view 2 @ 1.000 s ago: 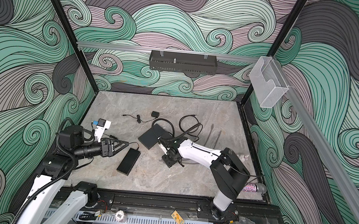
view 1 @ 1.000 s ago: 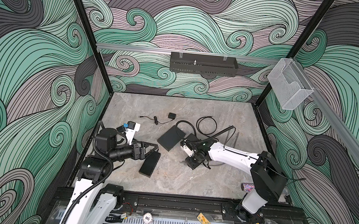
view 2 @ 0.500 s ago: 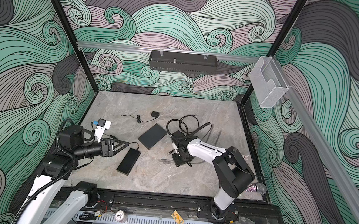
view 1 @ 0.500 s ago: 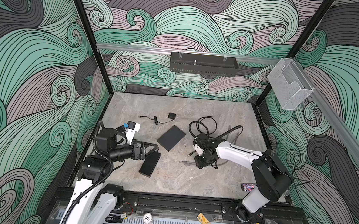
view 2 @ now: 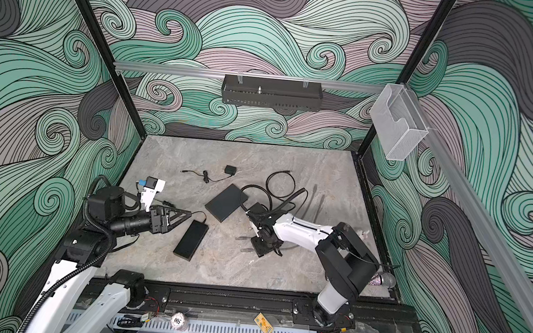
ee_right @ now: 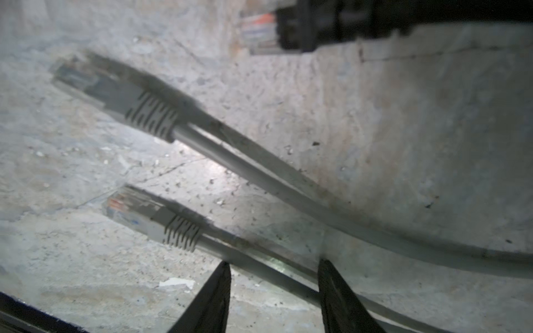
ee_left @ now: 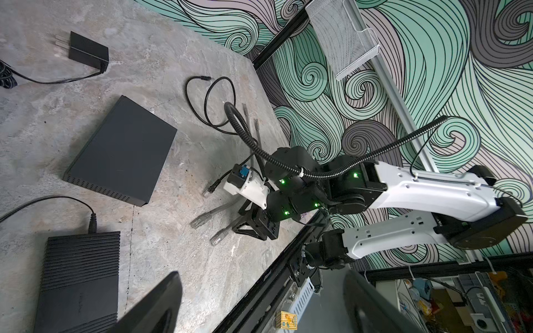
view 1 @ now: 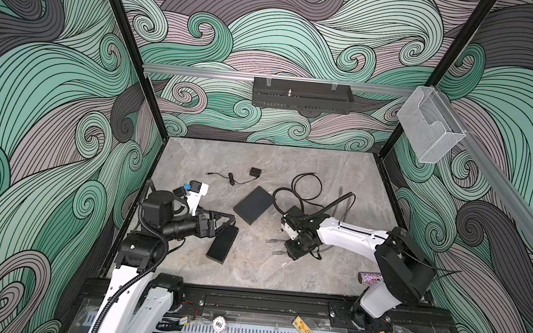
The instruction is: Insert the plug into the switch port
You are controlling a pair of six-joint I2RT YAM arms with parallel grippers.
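We hold the right claw low over the desk. Its fingers stand apart on either side of a grey cable, just behind the grey plug. Nothing is pinched yet, since the gap is wider than the cable. We judge this stance deliberate: closing behind the ribbed boot would leave the clear tip free to enter a port.

The plug lies flat on the desk near the switch, off the corner nearest the right arm and not touching it. A second grey plug lies beside it, slightly nearer the switch, and a black plug lies nearer still.

The grey plug's long axis runs level with the desk, tip leading away from the claw. In a top view it points past the switch's near corner rather than at the switch, so we expect it needs lifting and turning. We cannot see the ports themselves.

On the other side of the switch, the left claw hangs wide apart and empty above a ribbed black box. We take it to be waiting to steady the switch.
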